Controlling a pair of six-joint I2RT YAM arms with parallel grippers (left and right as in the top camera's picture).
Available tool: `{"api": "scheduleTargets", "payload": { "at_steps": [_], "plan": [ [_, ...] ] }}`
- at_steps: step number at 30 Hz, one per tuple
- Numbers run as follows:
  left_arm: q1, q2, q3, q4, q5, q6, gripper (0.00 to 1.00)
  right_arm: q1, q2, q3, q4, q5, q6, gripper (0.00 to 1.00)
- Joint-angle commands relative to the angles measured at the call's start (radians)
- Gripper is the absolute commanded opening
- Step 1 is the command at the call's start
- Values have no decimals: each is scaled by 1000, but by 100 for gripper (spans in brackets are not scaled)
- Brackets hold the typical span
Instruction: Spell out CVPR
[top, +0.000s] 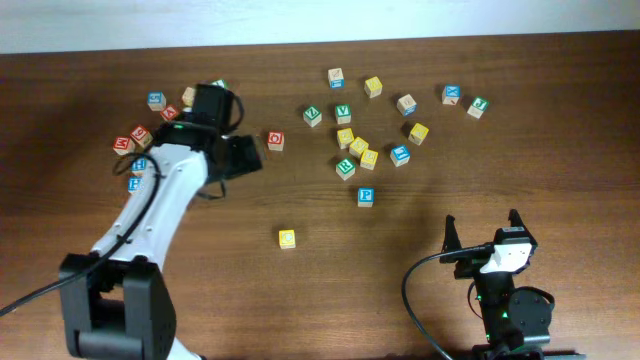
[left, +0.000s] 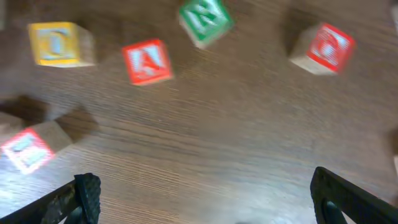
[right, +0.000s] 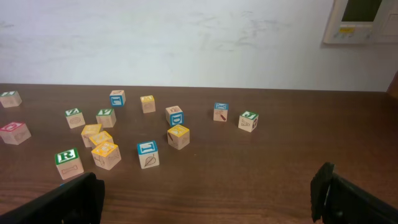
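Table (top: 520, 170): dark brown wood grain, cubes scattered over its far half.
Wall (right: 186, 43): white, behind the table's far edge.
Panel (right: 364, 20): pale, with a small screen, on the wall at upper right.
Red cube (top: 275, 140): alone, left of the middle cluster.
Yellow trio (top: 358, 147): huddled together mid-table.
Blue cube (top: 451, 95): far right, just beside green cube (top: 478, 107).
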Motion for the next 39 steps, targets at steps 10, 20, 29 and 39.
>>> {"api": "scheduleTargets", "payload": {
  "at_steps": [10,20,29,39],
  "plan": [
    [144,12,-2,16,31,-130,99,-6,-8,-7,-4,5,11,98],
    [47,57,-2,72,27,-133,99,-6,-8,-7,-4,5,11,98],
    [41,57,-2,63,26,-132,99,-6,-8,-7,-4,5,11,98],
    [41,57,-2,40,-1,-128,99,-6,-8,-7,-4,5,11,98]
  ]
}}
